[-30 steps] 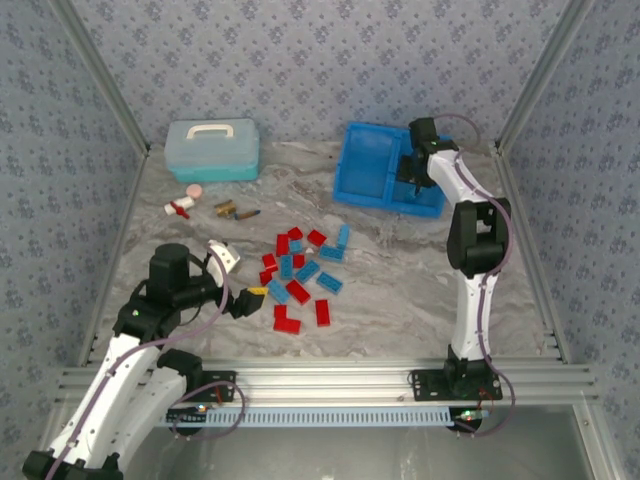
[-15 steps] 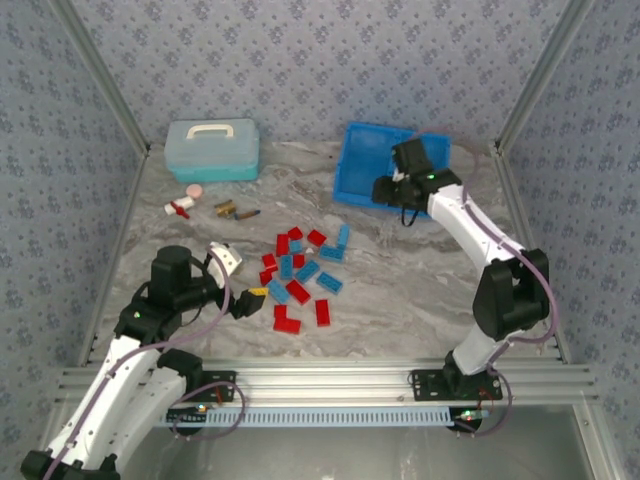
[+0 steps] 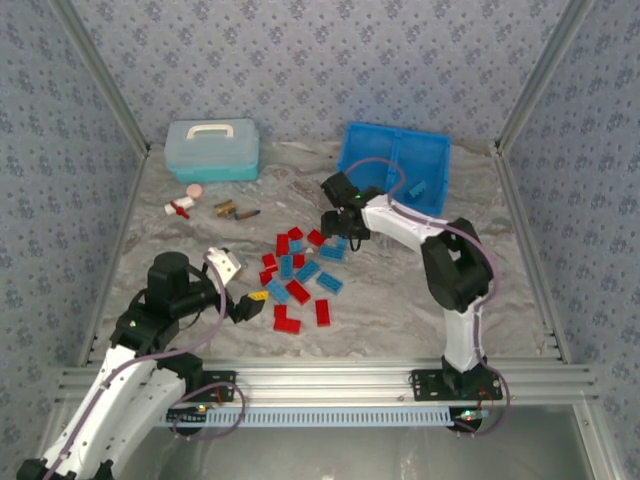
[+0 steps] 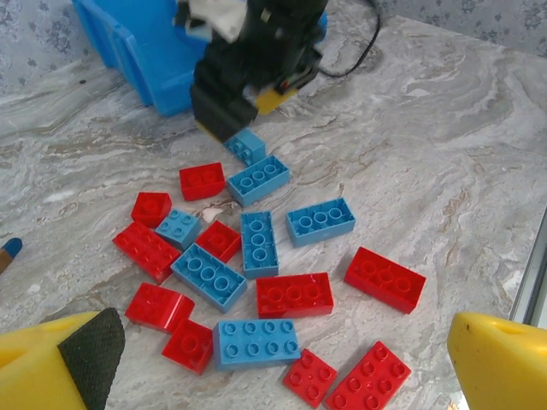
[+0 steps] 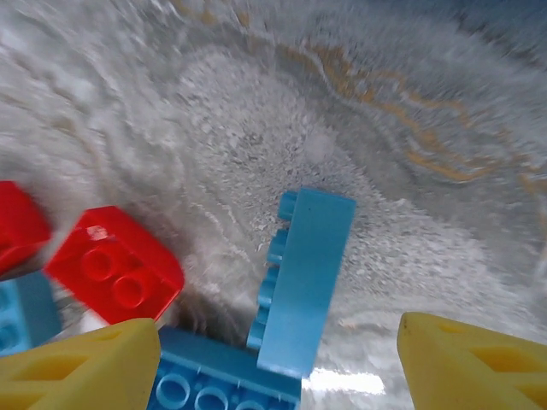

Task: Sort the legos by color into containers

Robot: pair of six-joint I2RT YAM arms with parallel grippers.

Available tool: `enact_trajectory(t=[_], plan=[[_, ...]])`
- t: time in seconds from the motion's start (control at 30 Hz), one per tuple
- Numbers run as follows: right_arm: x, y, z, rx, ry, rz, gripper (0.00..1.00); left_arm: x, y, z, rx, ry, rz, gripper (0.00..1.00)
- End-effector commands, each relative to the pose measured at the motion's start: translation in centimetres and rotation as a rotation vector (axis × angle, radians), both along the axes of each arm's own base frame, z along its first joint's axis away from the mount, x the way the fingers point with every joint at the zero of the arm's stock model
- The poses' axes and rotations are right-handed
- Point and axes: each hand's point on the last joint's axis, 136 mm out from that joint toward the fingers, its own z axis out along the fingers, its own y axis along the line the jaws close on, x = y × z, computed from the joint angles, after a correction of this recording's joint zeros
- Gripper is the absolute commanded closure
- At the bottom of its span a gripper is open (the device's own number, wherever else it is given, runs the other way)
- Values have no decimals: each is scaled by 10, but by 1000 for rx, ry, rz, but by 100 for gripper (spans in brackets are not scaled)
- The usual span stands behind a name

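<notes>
Between the spread yellow fingers point(image 5: 94, 359) of the right gripper point(image 3: 337, 230), a blue brick point(image 5: 306, 273) stood on its long edge, studs turned toward the left finger. The jaws were apart and held nothing. Its near end met a flat blue brick point(image 5: 214, 380) lying under the gripper; whether it leaned on that one could not be told. A red brick point(image 5: 115, 265) sat just beyond the left finger, close enough to be snagged.

To take the standing brick well, the gripper would likely need to drop straight down, centred over it, so the fingers closed on its two broad faces. That way it would neither tip over nor trap the red neighbour.

Behind this gripper and off to its right, close by, sat the tray point(image 3: 346, 168), with one small blue brick point(image 3: 420, 187) in its right compartment. The pile point(image 3: 300, 275) of red and blue bricks spread from the right gripper toward the left gripper point(image 3: 246, 302). That gripper hung wide open and empty, with the pile just ahead of it.
</notes>
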Motion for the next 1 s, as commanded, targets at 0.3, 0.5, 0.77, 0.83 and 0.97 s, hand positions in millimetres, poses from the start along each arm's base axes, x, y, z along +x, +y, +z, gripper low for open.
enact_trajectory(t=[0.3, 0.5, 0.77, 0.83, 0.97], plan=[[2, -5, -23, -59, 17, -41, 67, 0, -1, 5, 10, -47, -11, 1], [5, -10, -20, -23, 27, -55, 75, 0, 0, 3, 14, -46, -12, 1], [6, -20, 41, 8, -90, -32, 77, 0, 0, 1, 18, -39, -11, 1], [6, -27, 61, 15, -129, -36, 76, 0, 0, 1, 17, -39, -11, 1], [9, -53, 106, 26, -218, -73, 76, 0, 0, 2, 16, -40, -12, 1]])
